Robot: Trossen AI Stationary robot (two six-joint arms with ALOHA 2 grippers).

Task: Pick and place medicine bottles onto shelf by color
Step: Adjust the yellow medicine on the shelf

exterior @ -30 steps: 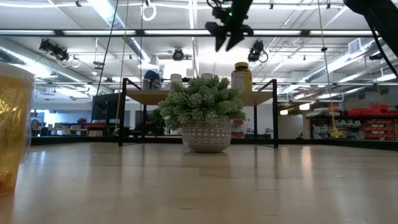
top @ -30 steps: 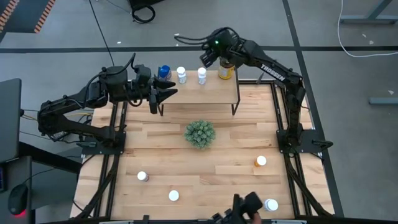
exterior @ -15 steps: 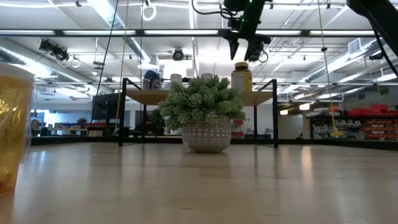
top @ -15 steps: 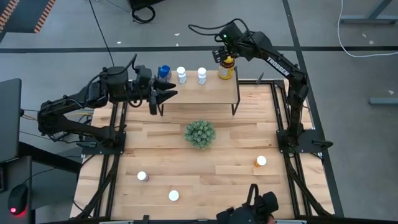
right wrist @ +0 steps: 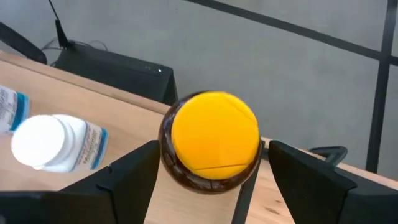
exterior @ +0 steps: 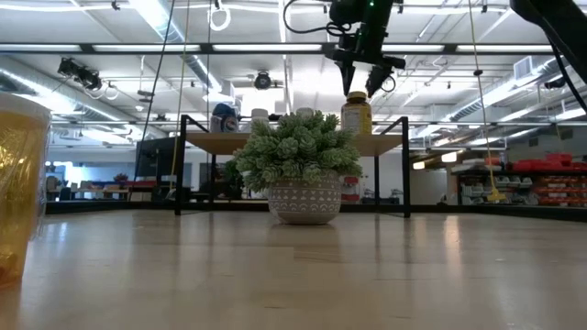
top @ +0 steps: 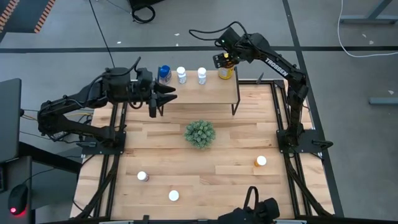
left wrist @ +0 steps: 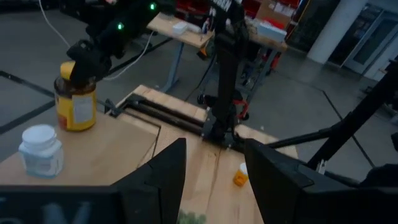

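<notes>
The shelf (top: 205, 92) stands on black legs at the table's far edge. On its board, from left to right, stand a blue bottle (top: 164, 73), two white bottles (top: 181, 74) (top: 201, 75) and the amber yellow-capped bottle (top: 226, 70). My right gripper (top: 224, 60) hangs open right over the amber bottle's yellow cap (right wrist: 214, 134), pointing down, one finger on each side, apart from it. My left gripper (top: 169, 96) waits open at the shelf's left end, well above the board. Three more bottles stand on the tabletop: one orange (top: 260, 161), two white-capped (top: 142, 176) (top: 173, 195).
The green spiky plant (top: 199, 133) in its pot stands mid-table, in front of the shelf. An orange bottle (exterior: 18, 183) stands close before the low camera. A dark object (top: 258, 210) sits at the near edge. Bare wood lies between the plant and the loose bottles.
My right gripper has moved toward the table's right, from above the right-hand white bottle to above the amber bottle, and has come down until its open fingertips are at the yellow cap. The dark object at the near edge has shifted right.
</notes>
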